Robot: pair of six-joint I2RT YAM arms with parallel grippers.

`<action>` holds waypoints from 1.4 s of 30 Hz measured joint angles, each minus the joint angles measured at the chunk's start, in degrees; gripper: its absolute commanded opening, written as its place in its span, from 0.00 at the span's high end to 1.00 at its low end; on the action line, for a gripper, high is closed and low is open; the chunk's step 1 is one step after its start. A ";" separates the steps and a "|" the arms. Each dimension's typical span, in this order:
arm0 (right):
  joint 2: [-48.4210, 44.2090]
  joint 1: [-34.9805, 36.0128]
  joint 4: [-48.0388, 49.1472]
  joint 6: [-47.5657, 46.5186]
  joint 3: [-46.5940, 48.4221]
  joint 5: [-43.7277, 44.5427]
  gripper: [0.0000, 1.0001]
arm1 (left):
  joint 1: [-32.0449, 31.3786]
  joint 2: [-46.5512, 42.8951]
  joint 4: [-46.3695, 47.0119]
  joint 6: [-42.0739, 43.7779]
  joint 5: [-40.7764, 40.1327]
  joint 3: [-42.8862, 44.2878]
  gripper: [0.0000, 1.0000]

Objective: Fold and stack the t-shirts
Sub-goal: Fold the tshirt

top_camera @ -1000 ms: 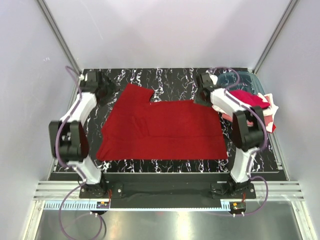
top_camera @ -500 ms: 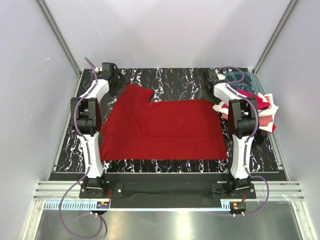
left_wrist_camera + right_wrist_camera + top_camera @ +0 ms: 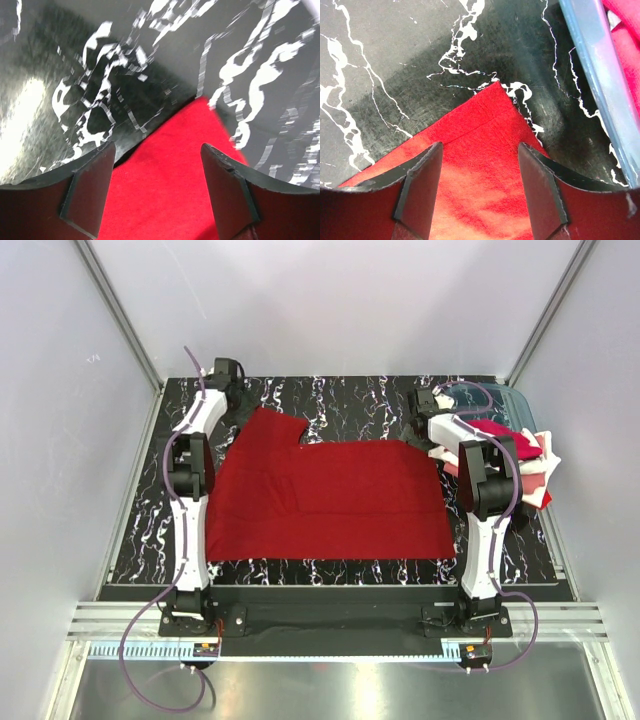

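A large deep red t-shirt (image 3: 325, 495) lies spread flat on the black marbled table. My left gripper (image 3: 238, 405) is open over its far left corner (image 3: 170, 165), the cloth showing between the fingers (image 3: 90, 185). My right gripper (image 3: 420, 430) is open over the far right corner (image 3: 485, 135), fingers (image 3: 540, 190) on either side of the cloth. More red, pink and white shirts (image 3: 515, 455) lie piled at the right, in and over the teal bin (image 3: 495, 400).
The teal translucent bin's rim (image 3: 600, 80) runs close to the right of my right gripper. White walls and metal frame posts enclose the table. Both arms stretch along the table's left and right sides.
Both arms have stretched toward the far edge. The left gripper moved right onto the shirt's far left corner; the right gripper came down at the far right corner.
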 measured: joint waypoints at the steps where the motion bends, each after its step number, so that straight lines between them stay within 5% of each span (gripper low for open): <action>1: 0.00 0.00 0.02 0.04 0.00 0.00 0.32 | -0.15 0.33 -0.74 0.20 -0.33 0.00 0.32; 7: 0.00 0.02 0.15 0.24 -0.02 -0.07 0.32 | -1.29 1.33 -3.30 2.69 -1.90 -0.09 0.39; 13: -0.57 0.02 0.90 0.55 -1.05 -0.11 0.34 | -1.57 1.09 -3.30 4.55 -3.13 -1.40 0.79; 15: -1.07 0.02 0.94 0.59 -1.75 -0.17 0.34 | -1.49 0.48 -2.80 4.74 -3.37 -2.67 1.00; 25: -1.57 0.02 0.28 0.79 -1.70 -0.55 0.36 | 1.88 -6.80 1.33 3.61 -3.76 -15.08 1.00; 42: 5.60 0.22 -3.26 -1.07 12.22 0.02 0.34 | 5.38 -6.88 1.38 2.60 -2.67 -12.28 0.98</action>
